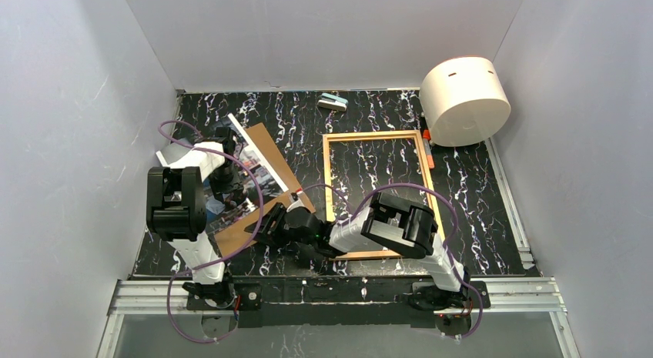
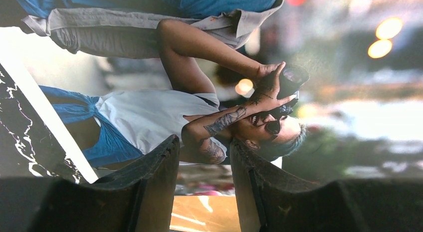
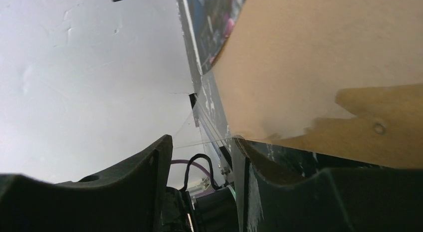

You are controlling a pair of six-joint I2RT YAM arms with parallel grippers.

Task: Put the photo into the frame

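Observation:
The photo (image 1: 258, 172) lies face up at the left of the table on a brown backing board (image 1: 267, 137). In the left wrist view the photo (image 2: 199, 67) fills most of the picture, with the board (image 2: 204, 214) below it. My left gripper (image 1: 231, 190) (image 2: 204, 140) hovers close over the print, jaws apart, nothing between them. The empty light-wood frame (image 1: 333, 181) lies flat in the middle. My right gripper (image 1: 262, 229) (image 3: 202, 138) reaches left to the board's near corner, open, one finger against the board's (image 3: 309, 57) edge. A thin clear sheet edge shows there.
A large white cylinder (image 1: 464, 102) lies at the back right beside the frame. A small grey-teal object (image 1: 333, 103) sits at the back wall. An orange item (image 1: 427, 148) rests by the frame's right rail. White walls close in three sides.

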